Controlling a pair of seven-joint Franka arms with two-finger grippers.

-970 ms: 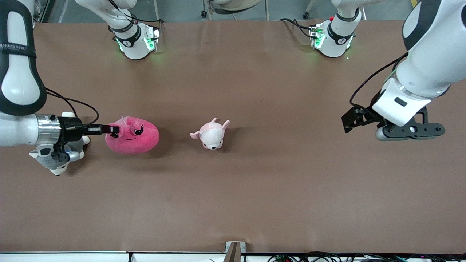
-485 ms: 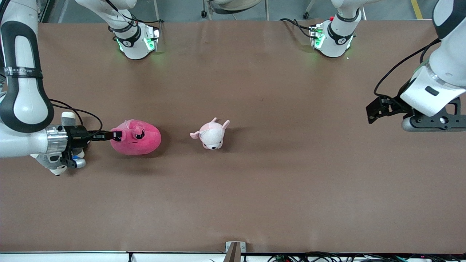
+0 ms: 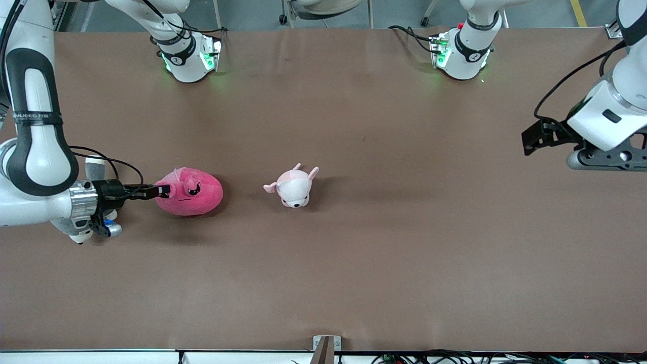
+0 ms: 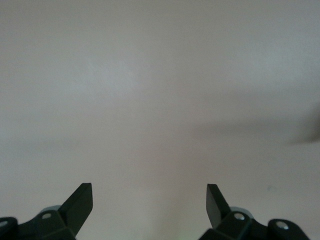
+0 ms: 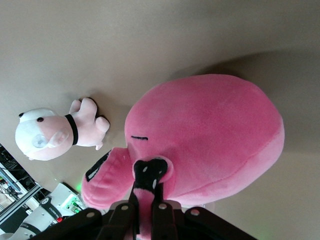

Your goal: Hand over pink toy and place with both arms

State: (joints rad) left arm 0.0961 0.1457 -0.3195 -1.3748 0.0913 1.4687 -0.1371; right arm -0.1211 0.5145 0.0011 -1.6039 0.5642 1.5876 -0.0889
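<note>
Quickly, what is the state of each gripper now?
Right gripper: shut on the pink toy, at its ear.
Left gripper: open, holding nothing, over bare table.

My right gripper [image 3: 163,190] low at my right arm's end of the worktop, jaws clamped. My left gripper [image 4: 149,201] raised, jaws wide apart, drawing away.
</note>
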